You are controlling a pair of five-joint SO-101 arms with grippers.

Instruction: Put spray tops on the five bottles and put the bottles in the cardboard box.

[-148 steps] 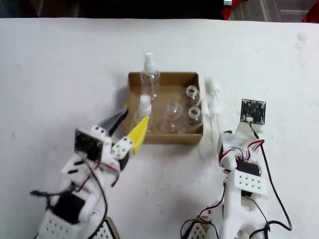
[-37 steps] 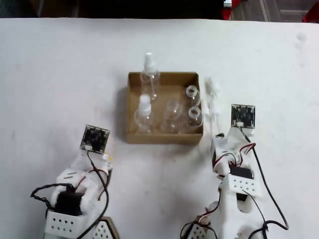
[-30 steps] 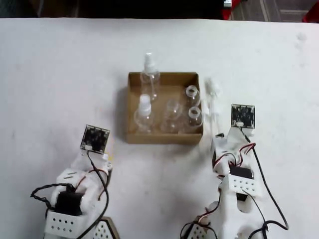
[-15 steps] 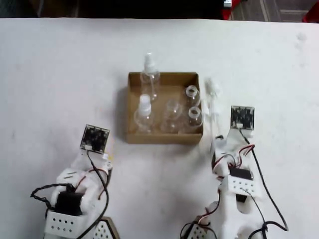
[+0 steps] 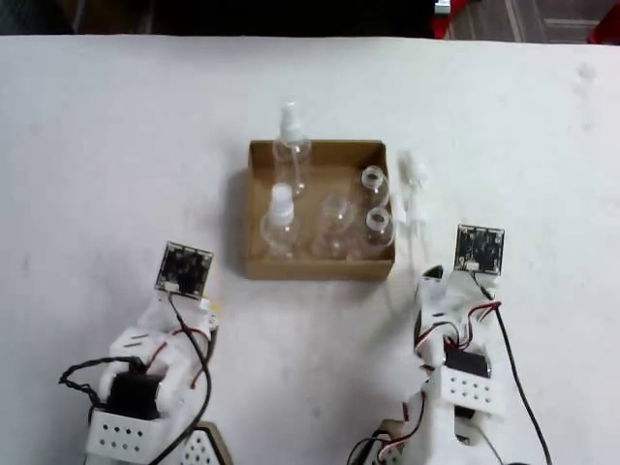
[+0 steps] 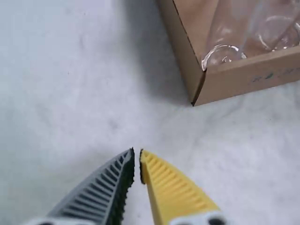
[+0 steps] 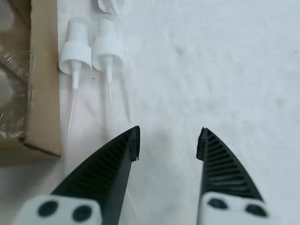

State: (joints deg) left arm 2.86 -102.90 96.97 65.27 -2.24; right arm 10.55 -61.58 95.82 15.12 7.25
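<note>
Left hand point(image 6: 136, 158): fingers pressed together, holding nothing, tips over bare table point(image 6: 61, 93). Corner of the box point(image 6: 187, 70) is ahead of it, to its right.

Right hand point(image 7: 168, 133): spread wide, empty, touching nothing. Two spray tops point(image 7: 75, 47) lie on the table just ahead of its left finger, tubes trailing toward it. Possibly a third beyond them, cut off at the edge.

Five bottles point(image 5: 336, 218) stand in the box: two capped, three bare-necked.
</note>
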